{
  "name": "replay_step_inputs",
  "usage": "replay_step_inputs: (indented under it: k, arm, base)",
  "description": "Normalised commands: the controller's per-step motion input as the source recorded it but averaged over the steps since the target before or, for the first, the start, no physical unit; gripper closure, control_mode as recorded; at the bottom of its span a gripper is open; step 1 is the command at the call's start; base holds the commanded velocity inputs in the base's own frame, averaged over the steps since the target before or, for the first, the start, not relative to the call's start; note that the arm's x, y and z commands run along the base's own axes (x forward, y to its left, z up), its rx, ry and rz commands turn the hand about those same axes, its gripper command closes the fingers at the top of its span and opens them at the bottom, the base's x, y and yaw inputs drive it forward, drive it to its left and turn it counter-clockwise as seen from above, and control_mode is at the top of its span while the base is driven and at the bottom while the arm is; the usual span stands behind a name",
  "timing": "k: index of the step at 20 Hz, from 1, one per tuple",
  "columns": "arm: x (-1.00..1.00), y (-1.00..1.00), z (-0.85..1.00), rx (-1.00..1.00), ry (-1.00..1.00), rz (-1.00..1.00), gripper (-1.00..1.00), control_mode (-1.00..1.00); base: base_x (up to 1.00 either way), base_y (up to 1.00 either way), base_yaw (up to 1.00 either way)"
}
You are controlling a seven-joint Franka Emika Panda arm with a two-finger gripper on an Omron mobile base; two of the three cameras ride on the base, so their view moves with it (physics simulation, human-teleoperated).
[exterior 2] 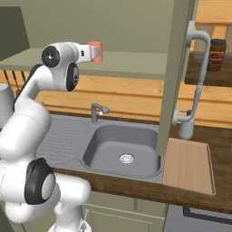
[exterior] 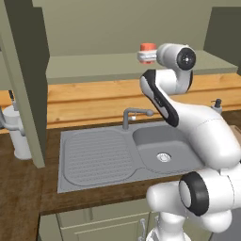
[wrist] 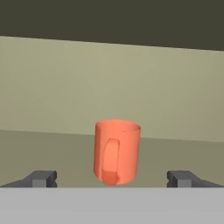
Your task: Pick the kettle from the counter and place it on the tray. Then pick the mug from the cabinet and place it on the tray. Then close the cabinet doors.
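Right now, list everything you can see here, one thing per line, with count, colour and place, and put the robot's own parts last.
mug: one, orange-red, upright on the cabinet shelf, handle toward the hand camera
cabinet: one, sage green, pale green shelf, doors open
cabinet doors: two, sage green, with curved silver bar handles
counter: one, dark brown wood grain
sink: one, grey metal, ribbed drainboard beside it
faucet: one, grey, behind the sink
tray: one, light tan, right of the sink
jar: one, dark glass, far right
soap dispenser: one, grey, behind the arm
gripper: one, dark tips, open, either side of the mug, not touching
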Motion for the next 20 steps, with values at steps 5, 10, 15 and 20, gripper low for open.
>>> replay_step_inputs:
  k: [5,10,15,20]
  arm:
    - [0.23,0.0,0.0,0.0,0.0,0.0,-1.0,-1.0]
    - [0.22,0.0,0.0,0.0,0.0,0.0,-1.0,-1.0]
    - [0.18,0.0,-0.13,0.0,0.0,0.0,-1.0,-1.0]
    - [0.15,0.0,-0.18,0.0,0.0,0.0,-1.0,-1.0]
  base:
    - [0.0,0.0,0.0]
    - [0.0,0.0,0.0]
    - [0.0,0.0,0.0]
    - [0.0,0.0,0.0]
